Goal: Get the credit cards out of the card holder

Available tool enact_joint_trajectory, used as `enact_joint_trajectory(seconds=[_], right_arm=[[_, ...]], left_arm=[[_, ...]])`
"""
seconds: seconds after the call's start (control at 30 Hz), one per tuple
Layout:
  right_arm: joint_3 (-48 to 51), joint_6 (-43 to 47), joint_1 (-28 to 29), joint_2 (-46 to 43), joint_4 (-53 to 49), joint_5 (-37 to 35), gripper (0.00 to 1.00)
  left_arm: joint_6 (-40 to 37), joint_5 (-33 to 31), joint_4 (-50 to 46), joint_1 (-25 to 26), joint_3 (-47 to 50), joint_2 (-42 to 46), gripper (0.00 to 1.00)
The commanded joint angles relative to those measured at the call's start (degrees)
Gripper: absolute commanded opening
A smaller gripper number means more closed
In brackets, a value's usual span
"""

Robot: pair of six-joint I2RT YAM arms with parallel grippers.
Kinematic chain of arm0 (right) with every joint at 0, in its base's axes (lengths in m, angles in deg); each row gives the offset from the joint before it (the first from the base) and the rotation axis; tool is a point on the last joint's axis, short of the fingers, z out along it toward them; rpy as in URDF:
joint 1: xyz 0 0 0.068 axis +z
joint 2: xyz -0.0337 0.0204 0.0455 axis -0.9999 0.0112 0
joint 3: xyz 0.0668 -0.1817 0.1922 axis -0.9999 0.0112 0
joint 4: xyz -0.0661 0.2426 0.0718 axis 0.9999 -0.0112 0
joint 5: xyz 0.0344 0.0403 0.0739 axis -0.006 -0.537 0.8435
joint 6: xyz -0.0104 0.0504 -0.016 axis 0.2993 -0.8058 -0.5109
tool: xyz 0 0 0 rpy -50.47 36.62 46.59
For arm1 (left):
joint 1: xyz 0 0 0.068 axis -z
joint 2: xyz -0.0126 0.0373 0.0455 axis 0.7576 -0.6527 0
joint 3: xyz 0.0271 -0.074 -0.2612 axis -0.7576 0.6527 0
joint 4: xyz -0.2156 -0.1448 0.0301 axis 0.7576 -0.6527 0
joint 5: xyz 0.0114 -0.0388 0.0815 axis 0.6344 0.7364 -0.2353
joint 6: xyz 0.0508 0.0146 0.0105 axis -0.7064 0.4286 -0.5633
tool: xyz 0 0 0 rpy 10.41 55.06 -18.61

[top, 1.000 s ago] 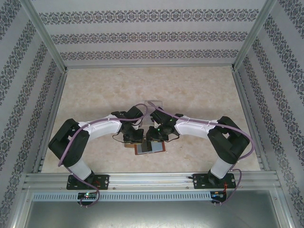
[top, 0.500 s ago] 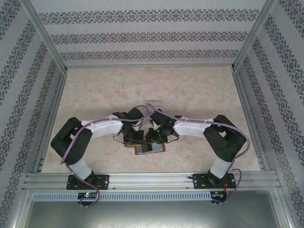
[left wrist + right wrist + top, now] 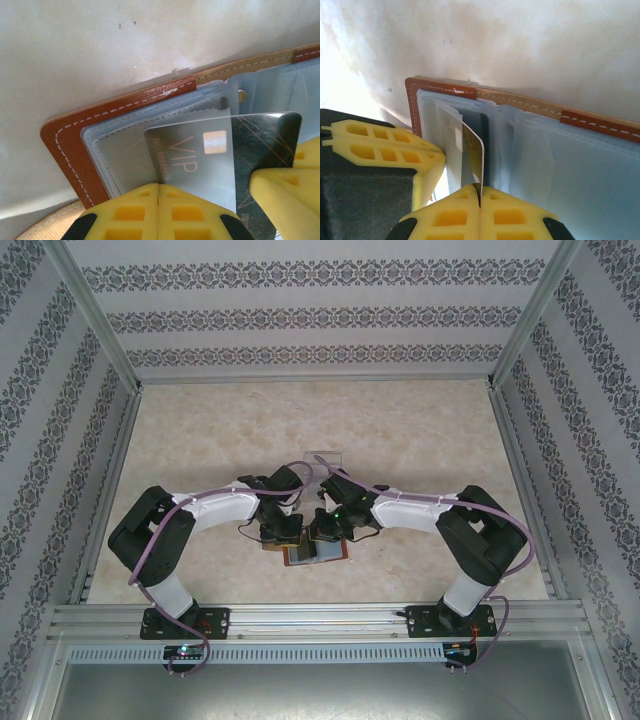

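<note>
The right tool (image 3: 480,189) has just snapped shut on the dark card (image 3: 473,146), so it can now pull it out. The card holder (image 3: 62,145) lies open on the surface (image 3: 400,440). The left tool (image 3: 158,189) is shut, low on the pockets (image 3: 120,150). The left wrist view shows "VIP" on the card; the right wrist view shows its thin edge.
</note>
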Motion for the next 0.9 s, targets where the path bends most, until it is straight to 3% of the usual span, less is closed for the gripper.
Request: enact_joint_trajectory(seconds=[0.0,0.87], right_arm=[[0.4,2.7,-1.0,-1.1,-6.7,-4.7,0.06],[-2.4,7.6,-2.2,-4.4,-18.2,-12.6,0.05]], left_arm=[[-1.6,-5.7,-4.8,0.6,1.2,-1.5,0.05],[-2.4,-7.2,-6.3,0.6,-0.3,0.4,0.06]])
